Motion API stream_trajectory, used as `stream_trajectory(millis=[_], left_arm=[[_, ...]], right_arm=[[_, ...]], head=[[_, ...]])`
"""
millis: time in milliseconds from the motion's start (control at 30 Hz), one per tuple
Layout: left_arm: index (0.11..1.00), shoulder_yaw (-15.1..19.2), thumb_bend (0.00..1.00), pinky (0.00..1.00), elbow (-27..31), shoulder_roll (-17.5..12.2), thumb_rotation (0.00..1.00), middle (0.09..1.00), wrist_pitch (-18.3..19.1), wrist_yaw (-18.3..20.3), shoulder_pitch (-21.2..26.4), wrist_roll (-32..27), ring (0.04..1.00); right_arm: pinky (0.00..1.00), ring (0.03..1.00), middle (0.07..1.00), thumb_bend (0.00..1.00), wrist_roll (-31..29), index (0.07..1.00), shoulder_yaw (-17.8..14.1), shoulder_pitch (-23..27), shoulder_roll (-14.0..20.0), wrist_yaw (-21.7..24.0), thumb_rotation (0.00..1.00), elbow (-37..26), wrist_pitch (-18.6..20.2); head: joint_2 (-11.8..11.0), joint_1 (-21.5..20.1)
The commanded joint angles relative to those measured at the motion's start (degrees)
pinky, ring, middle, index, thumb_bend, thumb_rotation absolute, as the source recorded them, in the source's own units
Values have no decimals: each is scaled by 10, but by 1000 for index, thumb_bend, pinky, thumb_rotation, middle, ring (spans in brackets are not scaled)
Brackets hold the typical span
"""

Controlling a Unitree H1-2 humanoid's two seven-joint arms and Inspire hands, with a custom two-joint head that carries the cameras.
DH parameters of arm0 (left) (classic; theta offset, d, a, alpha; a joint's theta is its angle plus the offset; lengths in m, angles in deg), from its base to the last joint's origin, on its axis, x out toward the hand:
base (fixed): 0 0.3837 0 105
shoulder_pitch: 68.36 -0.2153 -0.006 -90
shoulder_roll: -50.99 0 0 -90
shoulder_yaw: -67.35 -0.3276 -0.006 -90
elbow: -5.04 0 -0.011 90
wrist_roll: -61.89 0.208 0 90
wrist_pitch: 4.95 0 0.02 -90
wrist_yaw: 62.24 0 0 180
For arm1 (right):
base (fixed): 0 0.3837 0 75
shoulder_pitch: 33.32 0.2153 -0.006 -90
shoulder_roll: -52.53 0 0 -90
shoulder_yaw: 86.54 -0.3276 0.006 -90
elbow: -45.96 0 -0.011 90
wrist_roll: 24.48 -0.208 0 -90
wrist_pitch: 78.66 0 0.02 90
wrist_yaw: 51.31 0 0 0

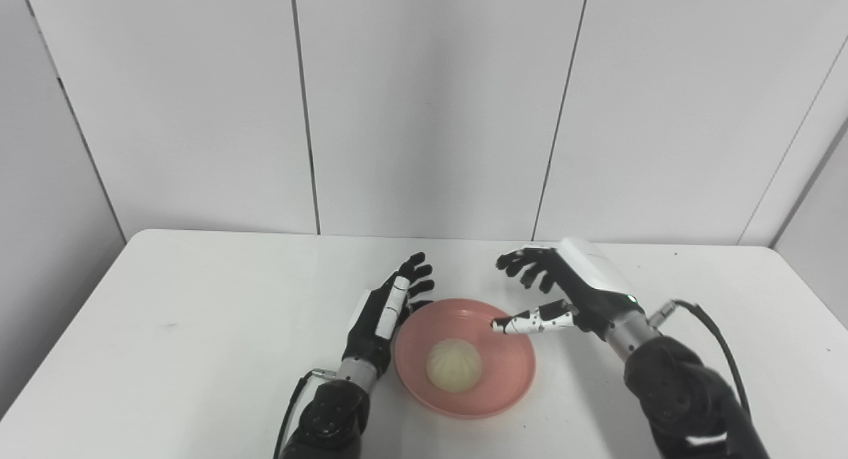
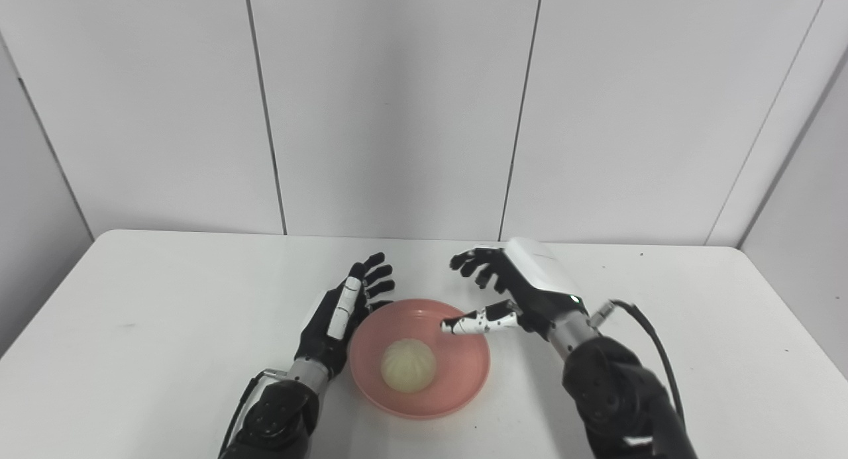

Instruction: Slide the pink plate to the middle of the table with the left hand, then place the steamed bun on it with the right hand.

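A pink plate (image 1: 503,373) lies near the table's front middle, with a pale steamed bun (image 1: 453,364) resting in its centre. My left hand (image 1: 387,308) stands open beside the plate's left rim, fingers stretched away from me and holding nothing. My right hand (image 1: 563,287) hovers open at the plate's far right side, fingers spread. Its thumb reaches over the plate's rim and stays clear of the bun. In the right eye view the bun (image 2: 408,373) lies on the plate (image 2: 457,373) between my left hand (image 2: 341,310) and my right hand (image 2: 513,283).
The white table (image 1: 199,313) runs back to a pale panelled wall (image 1: 424,101). A black cable (image 1: 719,340) loops off my right forearm at the lower right.
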Motion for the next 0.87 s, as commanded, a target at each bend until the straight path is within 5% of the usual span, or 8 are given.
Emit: stream_trajectory(millis=[0,267,333,533,833], left_arm=[[884,8,772,756,-18,3,960,864,12,-10,-34,-1,845],[878,28,780,801,8,4,976,848,-1,-65,-49,22,843],[891,28,812,865,11,5,990,845,-9,-82,-52,30,858],[920,43,741,911,18,23,959,906,-54,-123,-63,36,915],[966,31,716,999,18,24,986,967,-66,-162,-70,75,958]], right_arm=[[482,590,674,721,-38,692,-23,15,-19,-60,675,15,-46],[613,682,755,796,-147,770,-78,-9,-80,-161,945,124,-94],[680,726,803,725,-182,798,-92,-9,-90,-172,989,154,-114],[815,847,878,718,-291,870,-136,-3,-114,-181,1000,264,-176],[879,885,903,774,-295,910,-114,-18,-117,-189,1000,296,-197]], head=[[1,1],[1,2],[1,0],[2,0],[5,1]])
